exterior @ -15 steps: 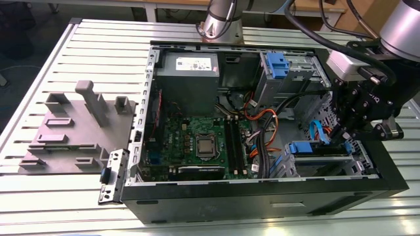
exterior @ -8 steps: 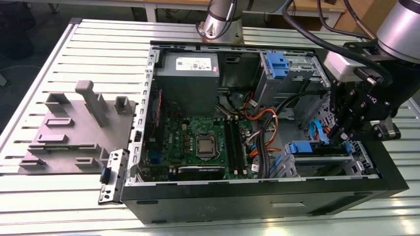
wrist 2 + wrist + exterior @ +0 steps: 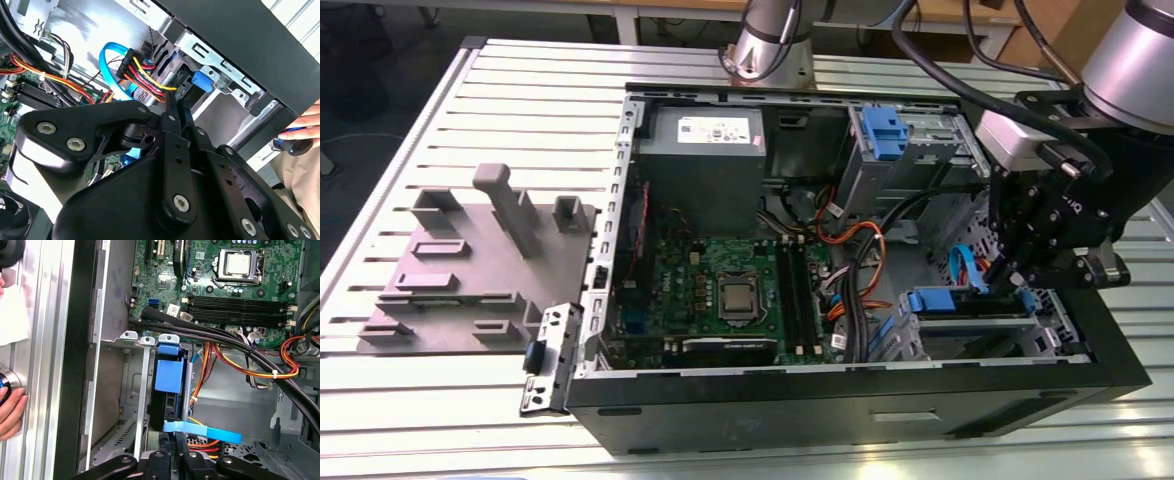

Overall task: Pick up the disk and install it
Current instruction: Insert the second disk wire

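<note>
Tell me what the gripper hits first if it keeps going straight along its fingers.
Probably the disk in its blue carrier, seated in the drive cage. In the first wrist view the gripper points at its near edge; the flat blue cable crosses close by, and depth is unclear.

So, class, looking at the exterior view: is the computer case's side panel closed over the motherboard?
No: the computer case lies open, with the green motherboard and its cables in plain sight from above.

Your arm (image 3: 1147, 60) reaches in from the exterior view's right, wrist bent downward so the black tool (image 3: 1027, 265) points down. Its fingers (image 3: 172, 107) sit pressed close together. A person's hand (image 3: 11, 412) rests nearby.
</note>
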`<state>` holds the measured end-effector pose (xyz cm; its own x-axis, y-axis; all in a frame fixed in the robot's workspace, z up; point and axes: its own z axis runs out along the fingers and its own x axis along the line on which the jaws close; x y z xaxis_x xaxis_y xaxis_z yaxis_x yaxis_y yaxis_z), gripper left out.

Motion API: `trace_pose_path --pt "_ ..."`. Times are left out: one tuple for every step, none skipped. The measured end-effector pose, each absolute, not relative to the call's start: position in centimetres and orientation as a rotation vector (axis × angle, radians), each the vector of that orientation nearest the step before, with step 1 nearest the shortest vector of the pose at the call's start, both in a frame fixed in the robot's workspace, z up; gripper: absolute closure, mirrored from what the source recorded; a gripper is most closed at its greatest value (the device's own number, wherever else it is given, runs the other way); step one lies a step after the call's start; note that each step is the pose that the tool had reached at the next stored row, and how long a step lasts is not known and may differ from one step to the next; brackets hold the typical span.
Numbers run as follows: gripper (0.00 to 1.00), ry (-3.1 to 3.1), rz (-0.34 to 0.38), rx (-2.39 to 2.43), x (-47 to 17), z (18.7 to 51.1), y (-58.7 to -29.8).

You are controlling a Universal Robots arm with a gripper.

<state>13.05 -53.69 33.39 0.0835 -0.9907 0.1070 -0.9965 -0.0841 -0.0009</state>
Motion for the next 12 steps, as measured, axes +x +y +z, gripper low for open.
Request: trace_pose_path --pt "0.84 -2.076 0.122 2.258 13.05 33.39 -53.69" --pt "0.84 -2.076 0.122 2.258 13.05 33.38 -53.69" --pt "0.84 -2.076 0.122 2.258 13.05 33.37 -53.69" --pt "0.84 -2.076 0.122 2.258 13.05 33.4 -53.69" --pt "0.84 -2.076 0.122 2.258 13.05 33.49 -53.69" --pt "0.84 -2.076 0.122 2.258 13.05 33.59 -53.69" --pt "0.84 -2.076 0.122 2.258 13.05 33.67 -53.69" --pt "0.84 -2.076 0.122 2.258 13.05 33.7 -53.69" --pt "0.84 -2.076 0.122 2.258 13.05 33.7 -53.7" --pt "0.84 -2.076 0.122 2.258 13.06 33.71 -53.73" --pt "0.84 -2.076 0.122 2.258 13.05 33.72 -53.77" --pt "0.84 -2.076 0.122 2.258 13.06 33.72 -53.81"
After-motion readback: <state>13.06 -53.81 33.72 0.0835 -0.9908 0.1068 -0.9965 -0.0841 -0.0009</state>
